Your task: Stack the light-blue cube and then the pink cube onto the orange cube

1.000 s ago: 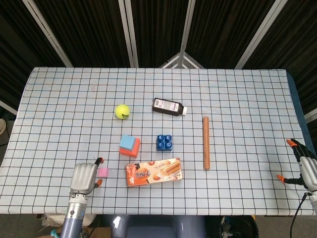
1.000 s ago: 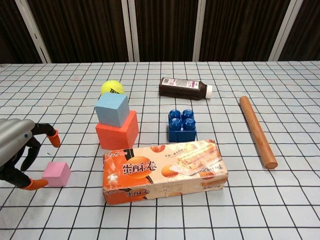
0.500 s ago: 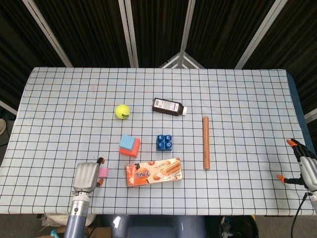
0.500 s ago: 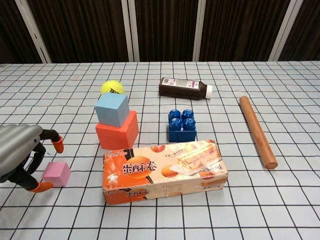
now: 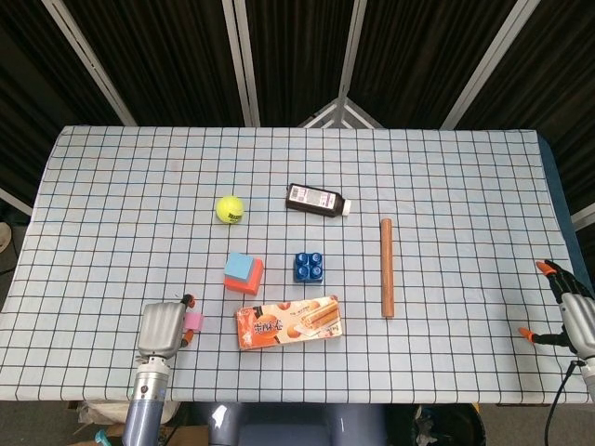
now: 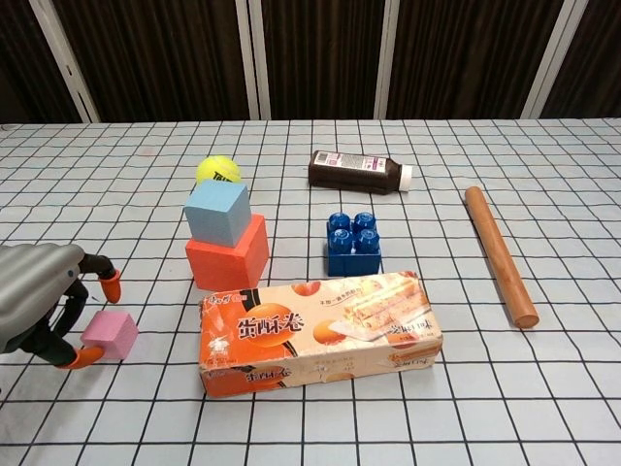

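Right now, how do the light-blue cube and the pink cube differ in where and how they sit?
The light-blue cube sits on top of the orange cube, while the pink cube lies on the table. The light-blue cube looks larger than the pink cube. No hand is near the light-blue cube; the left hand has its fingertips on either side of the pink cube. Both are plain, single-coloured blocks.

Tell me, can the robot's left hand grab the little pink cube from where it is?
Probably yes. The left hand sits right beside the pink cube, its fingers spread on either side of it with nothing between. The snack box lies off to the cube's other side, clear of the hand.
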Robot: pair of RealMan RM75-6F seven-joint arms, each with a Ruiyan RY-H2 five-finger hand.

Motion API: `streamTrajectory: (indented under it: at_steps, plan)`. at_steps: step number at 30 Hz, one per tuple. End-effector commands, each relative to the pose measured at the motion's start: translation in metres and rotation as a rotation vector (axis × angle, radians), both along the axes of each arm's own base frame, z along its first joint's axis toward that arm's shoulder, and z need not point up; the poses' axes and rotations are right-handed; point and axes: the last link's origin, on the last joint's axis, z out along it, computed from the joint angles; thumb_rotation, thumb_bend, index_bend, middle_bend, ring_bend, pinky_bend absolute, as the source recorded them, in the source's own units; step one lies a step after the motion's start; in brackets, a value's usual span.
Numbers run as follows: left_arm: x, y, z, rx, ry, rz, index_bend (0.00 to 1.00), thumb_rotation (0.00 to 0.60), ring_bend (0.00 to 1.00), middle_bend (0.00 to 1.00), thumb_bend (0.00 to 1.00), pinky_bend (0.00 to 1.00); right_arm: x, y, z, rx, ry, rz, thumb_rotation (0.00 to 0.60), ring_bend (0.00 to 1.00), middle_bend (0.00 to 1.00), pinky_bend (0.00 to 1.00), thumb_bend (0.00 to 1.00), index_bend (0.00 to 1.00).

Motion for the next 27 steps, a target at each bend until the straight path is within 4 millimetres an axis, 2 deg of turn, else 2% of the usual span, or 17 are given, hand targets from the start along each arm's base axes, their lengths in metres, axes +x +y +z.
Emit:
streamTrajectory:
  at_steps: [1,27]
  plan:
    - [-0.0006,0.0004,-0.0001,0.000,0.004,0.005,0.40,0.600,0.75,0.76,0.25,0.82,-0.0001,0.0001,0.0003,-0.002,0.000,-0.001,0.600,0.05,0.04,0.14,0.07,0.00]
    - [0.0003,-0.0002,-0.0029,-0.025,-0.006,0.002,0.43,0.600,0.76,0.77,0.27,0.83,-0.0009,0.0003,0.0014,-0.004,-0.004,-0.001,0.600,0.05,0.04,0.14,0.07,0.00]
